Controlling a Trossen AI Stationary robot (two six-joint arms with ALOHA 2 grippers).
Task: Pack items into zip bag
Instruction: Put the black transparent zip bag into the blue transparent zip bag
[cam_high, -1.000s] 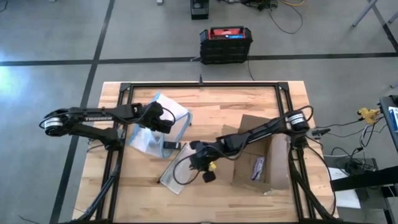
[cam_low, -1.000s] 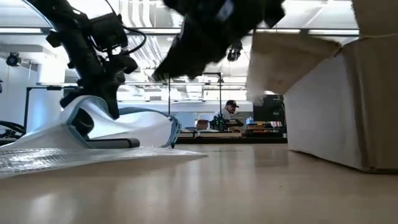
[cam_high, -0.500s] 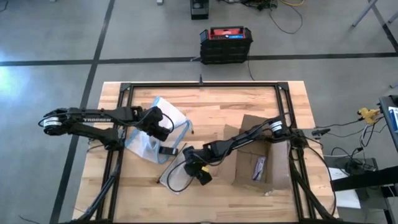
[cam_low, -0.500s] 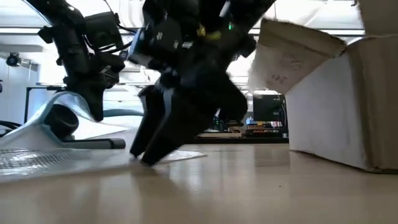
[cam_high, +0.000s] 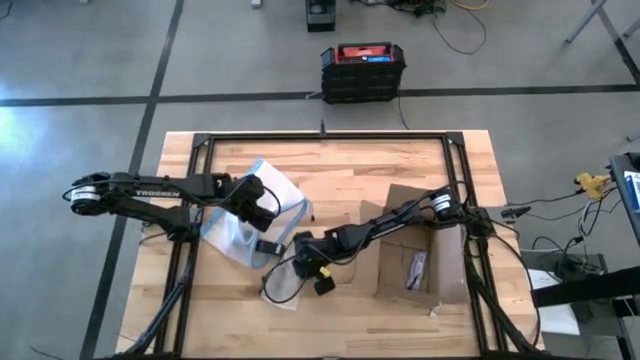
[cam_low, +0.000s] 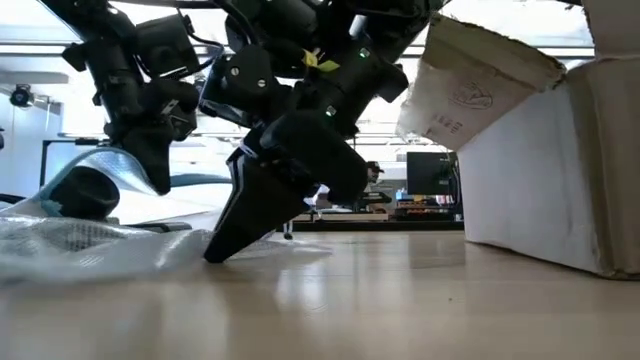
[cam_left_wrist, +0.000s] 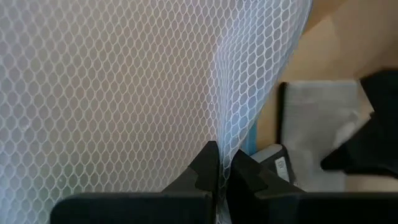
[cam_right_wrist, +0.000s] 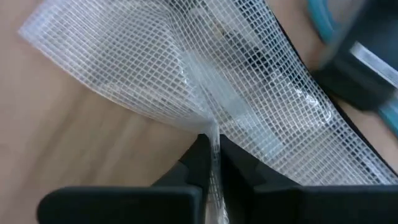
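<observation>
The zip bag (cam_high: 240, 215) lies on the left half of the table, a clear, mesh-patterned plastic sheet with a blue strip (cam_high: 262, 166) along one edge. It is rumpled rather than flat — from the low view it heaves up in a pale fold (cam_low: 95, 235) beside a dark rounded object. Up close its surface is a fine white net (cam_left_wrist: 112, 93), honeycomb in one wrist picture; the square-gridded (cam_right_wrist: 205, 81) mesh in the other is a separate, smaller pouch.

The left gripper (cam_high: 262, 205) sits over the middle of the bag, its fingers (cam_left_wrist: 202, 171) pressed together with a pleat of the plastic pinched between them. The right gripper (cam_high: 296, 245) has reached across to the small mesh pouch beside the bag, tips down at the tabletop; its fingers (cam_right_wrist: 200, 158) are also closed tight, nipping a gathered fold of the mesh. I cannot make out any of the small items inside the bag.

To the right stands a brown cardboard box (cam_high: 420, 262) with its flaps open. The table (cam_high: 350, 180) is pale wood planking inside a black frame — beyond it, grey floor and a black and red case (cam_high: 364, 68). The low view looks into a bright workshop where a person (cam_low: 371, 178) sits far off.
</observation>
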